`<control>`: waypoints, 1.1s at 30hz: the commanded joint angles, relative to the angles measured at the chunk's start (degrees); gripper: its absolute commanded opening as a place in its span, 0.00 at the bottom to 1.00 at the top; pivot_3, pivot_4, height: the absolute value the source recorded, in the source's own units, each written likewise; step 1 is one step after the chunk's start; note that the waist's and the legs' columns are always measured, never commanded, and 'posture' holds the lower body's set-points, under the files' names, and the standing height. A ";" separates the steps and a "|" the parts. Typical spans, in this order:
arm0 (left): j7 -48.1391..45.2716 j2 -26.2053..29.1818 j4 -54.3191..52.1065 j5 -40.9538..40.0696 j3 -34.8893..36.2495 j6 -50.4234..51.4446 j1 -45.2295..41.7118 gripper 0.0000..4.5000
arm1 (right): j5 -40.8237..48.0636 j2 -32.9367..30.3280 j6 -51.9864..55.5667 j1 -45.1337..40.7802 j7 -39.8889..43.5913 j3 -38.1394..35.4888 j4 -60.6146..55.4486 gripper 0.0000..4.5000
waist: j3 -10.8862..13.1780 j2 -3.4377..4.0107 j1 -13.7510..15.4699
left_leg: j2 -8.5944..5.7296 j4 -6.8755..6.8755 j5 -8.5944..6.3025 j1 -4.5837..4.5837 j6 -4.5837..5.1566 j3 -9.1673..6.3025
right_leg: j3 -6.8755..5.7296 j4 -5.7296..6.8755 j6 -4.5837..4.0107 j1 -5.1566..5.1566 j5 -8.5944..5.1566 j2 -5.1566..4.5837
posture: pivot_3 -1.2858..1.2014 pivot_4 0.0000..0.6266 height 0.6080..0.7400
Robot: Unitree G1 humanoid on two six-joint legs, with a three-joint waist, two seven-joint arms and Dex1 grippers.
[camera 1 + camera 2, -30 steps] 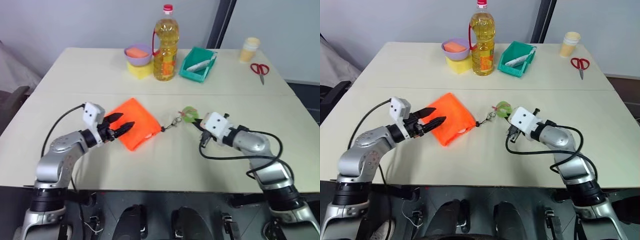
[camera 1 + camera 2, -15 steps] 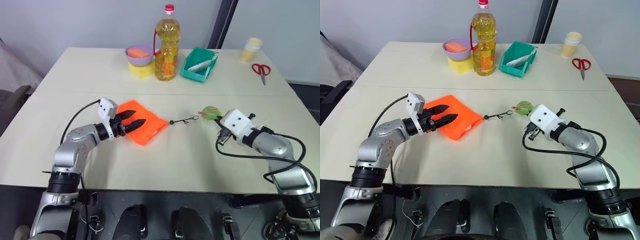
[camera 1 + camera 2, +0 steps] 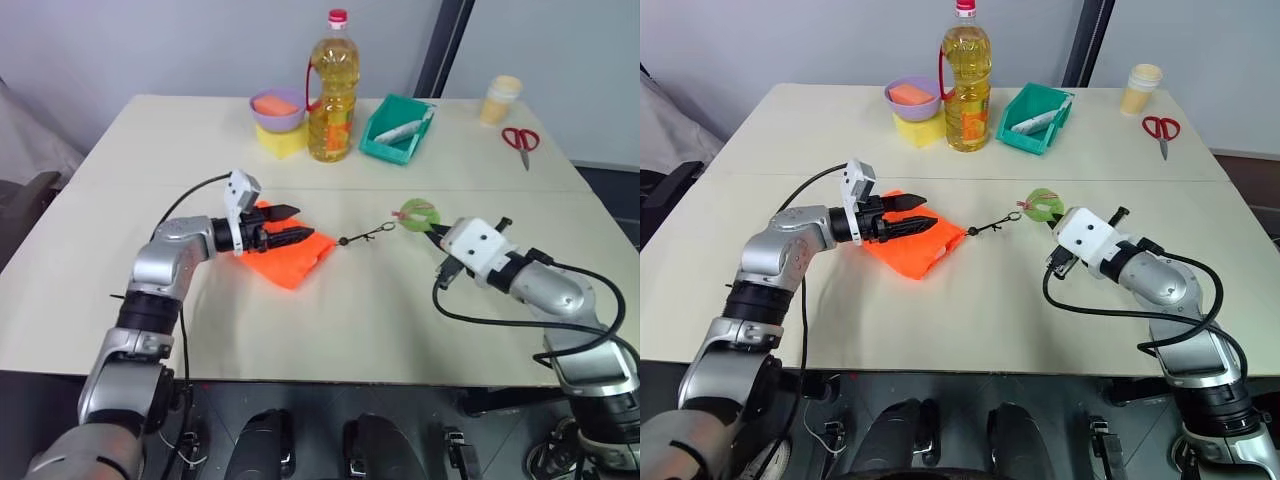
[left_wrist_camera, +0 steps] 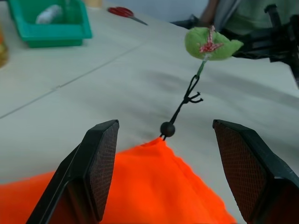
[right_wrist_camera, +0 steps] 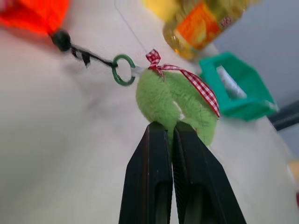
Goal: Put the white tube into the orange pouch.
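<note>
Left eye view: the orange pouch (image 3: 285, 255) lies on the beige counter (image 3: 330, 320), near its middle and toward the robot's left. The left gripper (image 3: 292, 237) sits low over the pouch's upper face, pointing toward the right arm; its jaws are spread apart and grasp nothing. In the left wrist view the two fingers (image 4: 100, 165) stand wide on either side of the pouch corner, where the black cord (image 4: 187, 100) leaves past a small black bead (image 4: 167, 129).

The cord runs from that corner across the counter to the green disc (image 3: 416, 214), a round plush piece tied with a red checked ribbon. The right gripper (image 5: 172, 133) has its jaws clenched on the edge of the green disc, as the right wrist view shows, with a green ring joining the disc to the cord. The disc is lifted off the counter; the cord looks fairly straight between it and the pouch.

The white tube cannot be made out for certain; a small pale patch shows at the pouch's lower right edge (image 3: 939, 251), but what it is cannot be told.

At the far side of the counter stand a purple bowl (image 3: 276, 107) on a yellow block, an oil bottle (image 3: 331, 90), and a teal bin (image 3: 396, 128) holding a plain white tube (image 3: 403, 129). A cup (image 3: 500, 98) and red scissors (image 3: 520, 142) lie at the far right.
</note>
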 commanded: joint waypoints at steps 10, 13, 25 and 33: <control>-10.36 -1.10 16.41 8.42 -4.82 -9.04 -9.29 0.77 | 2.19 -0.94 -3.06 -2.00 4.25 1.37 -6.70 0.01 | 0.05 -0.08 0.07 | 0.00 0.12 0.05 -0.11 -0.07 0.00 | 0.00 0.01 0.01 -0.04 0.00 0.01 | 0.52 0.24 0.97; -11.60 -1.46 18.02 9.98 -5.36 -10.75 -9.99 0.77 | 1.33 -1.45 -2.50 -1.16 3.62 0.28 -6.15 0.01 | 0.05 -0.09 0.07 | 0.01 0.16 0.04 -0.18 -0.05 -0.01 | 0.00 0.03 0.01 -0.11 0.00 0.01 | 0.52 0.24 0.97; -11.40 -2.02 18.13 11.52 -4.81 -12.43 -8.88 0.77 | -5.01 -0.84 1.76 1.63 -3.82 -1.92 -0.69 0.01 | 0.05 -0.08 0.06 | 0.01 0.23 -0.08 -0.22 0.16 -0.01 | 0.00 0.09 0.00 -0.14 0.00 0.00 | 0.52 0.24 0.97; -10.97 -1.76 17.21 11.35 -4.63 -12.54 -7.72 0.77 | -5.72 -0.23 3.50 1.98 -5.82 -2.52 0.04 0.01 | 0.05 -0.09 0.12 | 0.01 0.26 -0.08 -0.22 0.16 -0.01 | 0.00 0.12 0.00 -0.13 0.00 0.00 | 0.52 0.24 0.97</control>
